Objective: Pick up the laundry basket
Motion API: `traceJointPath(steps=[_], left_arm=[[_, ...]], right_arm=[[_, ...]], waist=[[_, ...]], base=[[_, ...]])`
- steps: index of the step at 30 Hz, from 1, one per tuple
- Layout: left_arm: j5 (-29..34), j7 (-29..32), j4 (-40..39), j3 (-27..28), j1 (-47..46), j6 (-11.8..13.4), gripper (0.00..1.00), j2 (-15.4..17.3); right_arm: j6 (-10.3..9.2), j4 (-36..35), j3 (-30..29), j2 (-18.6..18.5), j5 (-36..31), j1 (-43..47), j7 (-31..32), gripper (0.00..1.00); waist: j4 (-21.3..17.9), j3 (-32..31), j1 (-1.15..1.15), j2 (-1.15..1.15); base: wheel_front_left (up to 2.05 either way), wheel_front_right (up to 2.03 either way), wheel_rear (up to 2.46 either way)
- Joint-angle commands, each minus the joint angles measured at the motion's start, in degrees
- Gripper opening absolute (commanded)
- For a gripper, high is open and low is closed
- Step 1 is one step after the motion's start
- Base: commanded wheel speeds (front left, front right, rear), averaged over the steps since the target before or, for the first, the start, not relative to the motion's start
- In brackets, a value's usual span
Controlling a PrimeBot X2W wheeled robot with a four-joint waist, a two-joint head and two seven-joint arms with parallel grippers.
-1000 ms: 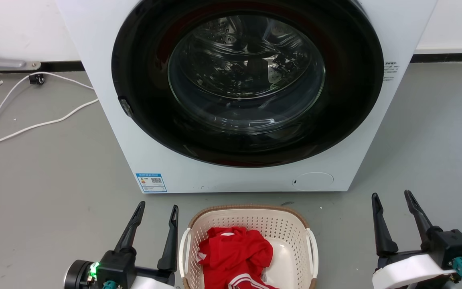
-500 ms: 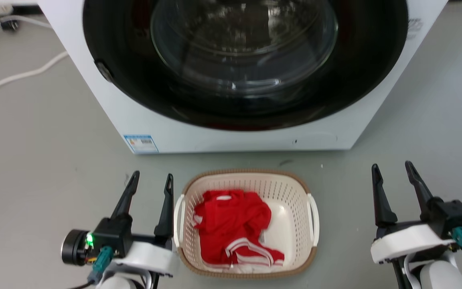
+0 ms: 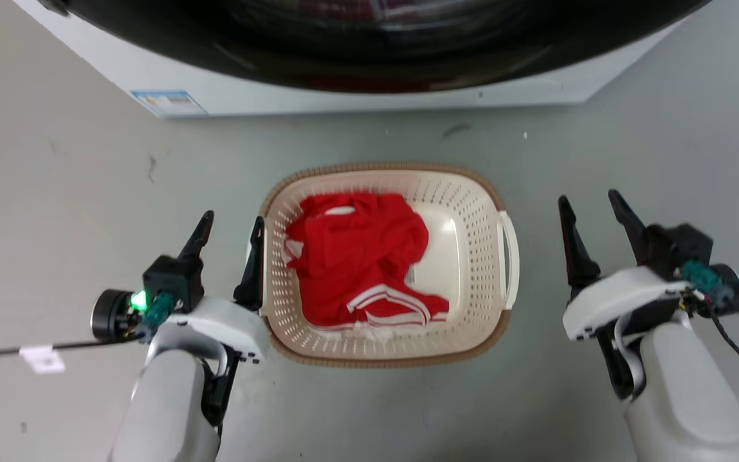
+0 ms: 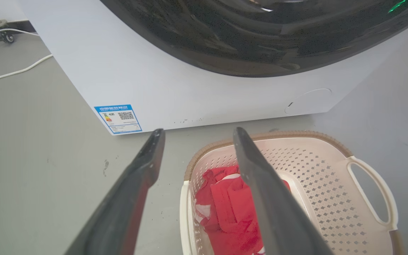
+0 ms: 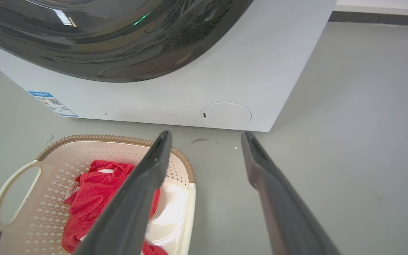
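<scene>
Beside the laundry basket (image 3: 472,212), left claw (image 3: 232,219) and right claw (image 3: 587,197) spread, empty.

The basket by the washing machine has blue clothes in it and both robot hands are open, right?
Not quite: the clothes in the laundry basket are red, not blue, as the head view shows. The basket does sit by the washing machine, and the left gripper and right gripper are both open.
</scene>
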Motion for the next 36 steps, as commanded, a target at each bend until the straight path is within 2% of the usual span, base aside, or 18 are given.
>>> traceJointPath(steps=[1, 9, 18, 26, 36], left_arm=[[0.0, -0.2, 2.1, -0.3, -1.9, -0.3, 1.0, 0.6], [-2.0, -0.2, 17.9, -4.0, -13.5, -0.6, 1.0, 2.4], [-9.8, 1.7, 33.0, -13.7, -24.2, -0.7, 1.0, 4.2], [-17.1, 5.3, 37.3, -22.1, -29.6, -0.7, 1.0, 5.2], [-24.1, 12.5, 37.5, -32.1, -33.3, -0.7, 1.0, 7.0]], right_arm=[[-0.04, 2.0, 0.0, -0.1, 1.8, -1.9, -0.2, 1.0], [-0.04, 17.2, 0.4, 0.0, 1.7, -11.5, -0.7, 1.0], [-0.04, 29.5, 3.1, -0.1, 0.5, -20.4, 2.1, 1.0], [-0.04, 37.0, 6.3, -0.1, 3.4, -26.3, 8.9, 1.0], [-0.04, 42.2, 6.5, -0.1, 1.1, -31.1, 15.9, 1.0]], waist=[[-0.7, 4.4, -0.01, 0.0], [0.6, 9.8, -0.01, 0.0], [1.7, 13.4, -0.01, 0.0], [2.8, 15.7, -0.01, 0.0], [3.2, 17.6, -0.01, 0.0]], base=[[0.0, 0.0, 0.0], [0.0, 0.0, 0.0], [0.0, 0.0, 0.0], [0.0, 0.0, 0.0], [0.0, 0.0, 0.0]])
